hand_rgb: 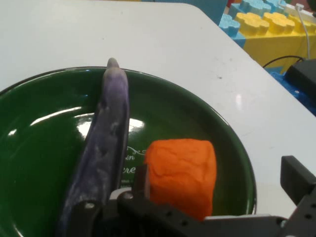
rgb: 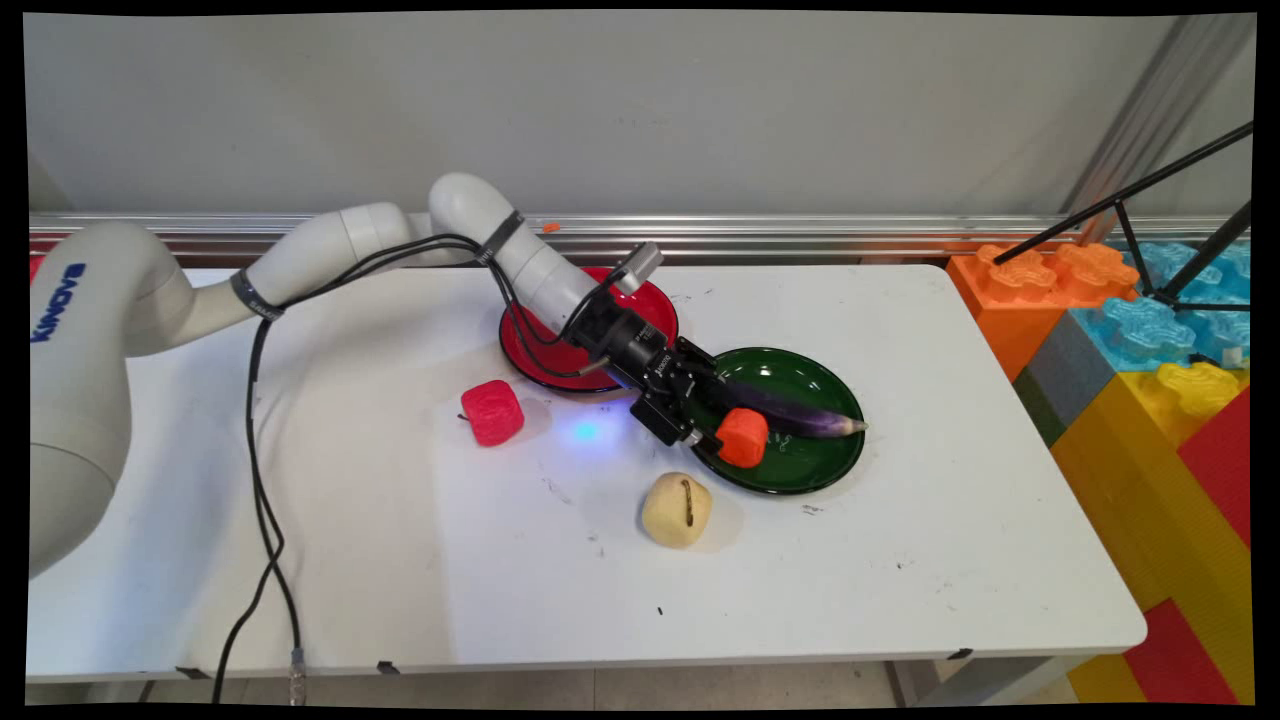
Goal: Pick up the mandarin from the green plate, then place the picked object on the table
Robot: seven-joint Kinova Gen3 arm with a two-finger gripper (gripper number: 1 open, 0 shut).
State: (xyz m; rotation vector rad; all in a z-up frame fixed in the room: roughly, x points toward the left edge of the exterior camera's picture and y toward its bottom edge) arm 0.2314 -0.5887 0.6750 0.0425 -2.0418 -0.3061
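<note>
Orange block [hand_rgb: 180, 174] on green plate [hand_rgb: 44, 143] btwn open gripper [rgb: 712, 412] fingers, beside purple eggplant [hand_rgb: 104, 143].

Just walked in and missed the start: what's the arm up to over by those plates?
The white arm reaches low across the table, its claw at the near-left rim of the green plate. An orange block sits between its open fingers, over the plate, next to a purple eggplant lying in it. The red plate lies behind the arm, and a red block and a beige potato-like piece rest on the table.
</note>
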